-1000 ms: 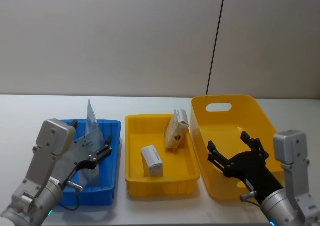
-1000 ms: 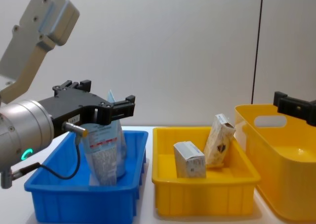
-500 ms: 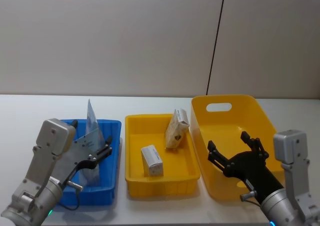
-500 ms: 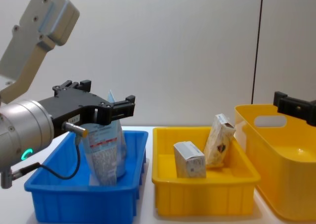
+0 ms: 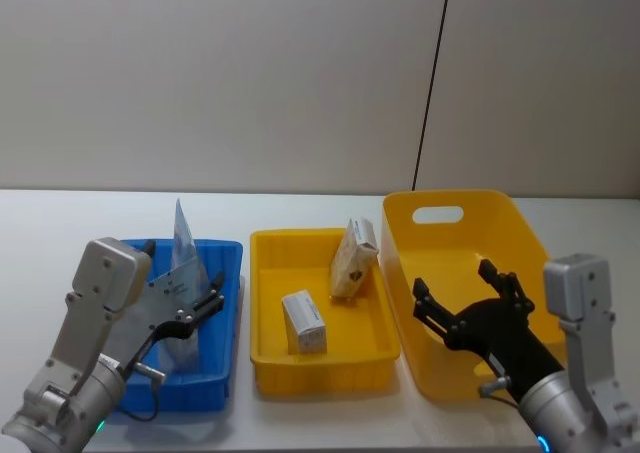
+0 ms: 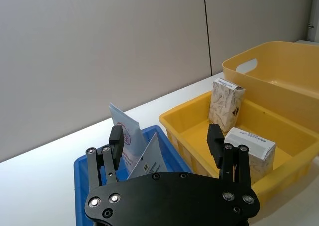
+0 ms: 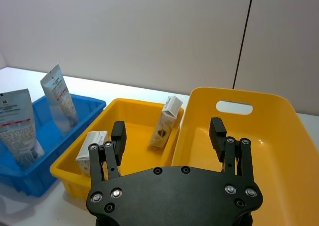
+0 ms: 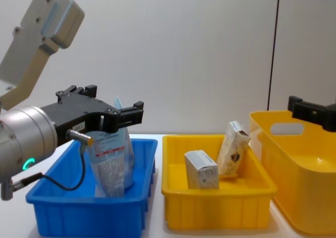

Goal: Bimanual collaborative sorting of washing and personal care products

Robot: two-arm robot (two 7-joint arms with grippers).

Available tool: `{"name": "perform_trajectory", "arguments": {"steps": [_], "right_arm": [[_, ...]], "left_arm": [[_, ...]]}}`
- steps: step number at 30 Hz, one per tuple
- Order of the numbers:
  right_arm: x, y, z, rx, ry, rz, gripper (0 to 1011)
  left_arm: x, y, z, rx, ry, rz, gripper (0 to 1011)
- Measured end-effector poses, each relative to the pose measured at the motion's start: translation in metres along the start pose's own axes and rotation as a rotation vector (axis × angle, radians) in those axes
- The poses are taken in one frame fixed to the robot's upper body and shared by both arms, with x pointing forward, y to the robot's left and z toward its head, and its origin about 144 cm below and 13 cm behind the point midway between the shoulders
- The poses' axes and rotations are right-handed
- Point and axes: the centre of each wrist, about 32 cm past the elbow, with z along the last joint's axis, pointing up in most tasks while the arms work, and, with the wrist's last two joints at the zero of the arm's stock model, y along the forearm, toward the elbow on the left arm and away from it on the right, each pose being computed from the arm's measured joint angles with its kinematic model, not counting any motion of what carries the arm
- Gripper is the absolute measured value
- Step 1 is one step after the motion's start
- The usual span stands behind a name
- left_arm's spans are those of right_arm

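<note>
A blue bin [image 5: 225,263] holds a pale blue-white refill pouch [image 8: 110,162] standing upright and a second pale refill pouch behind it. My left gripper [image 5: 185,298] hovers open just above that pouch, its fingers [image 6: 116,141] wide apart and touching nothing. In the shallow yellow tray [image 5: 270,373] a small grey-white carton [image 5: 303,322] lies near the front, and a cream carton with a dark emblem [image 5: 353,258] leans at the back right. My right gripper [image 5: 455,283] hangs open and empty over the deep yellow bin [image 5: 455,201].
The three containers stand side by side on a white table [image 5: 60,223], blue on the left, the tray in the middle, the deep bin on the right. A plain wall with a dark vertical seam [image 5: 432,83] rises behind.
The right gripper has shifted slightly to the left over the deep yellow bin. The left gripper and all products have stayed put.
</note>
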Motion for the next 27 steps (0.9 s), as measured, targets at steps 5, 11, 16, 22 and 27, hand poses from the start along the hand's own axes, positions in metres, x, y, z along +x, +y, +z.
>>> {"name": "perform_trajectory", "arguments": {"steps": [5, 11, 16, 22, 27], "right_arm": [[0.002, 0.01, 0.005, -0.029, 0.014, 0.023, 1002], [0.003, 0.023, 0.012, -0.074, 0.036, 0.052, 1002], [0.001, 0.041, 0.02, -0.144, 0.069, 0.094, 1002], [-0.001, 0.059, 0.027, -0.211, 0.095, 0.136, 1002], [-0.005, 0.073, 0.031, -0.269, 0.106, 0.174, 1002]], "left_arm": [[0.0, 0.0, 0.0, 0.0, 0.0, 0.0, 1001], [0.0, 0.0, 0.0, 0.0, 0.0, 0.0, 1001], [0.0, 0.0, 0.0, 0.0, 0.0, 0.0, 1001], [0.0, 0.0, 0.0, 0.0, 0.0, 0.0, 1001], [0.0, 0.0, 0.0, 0.0, 0.0, 0.0, 1002]]}}
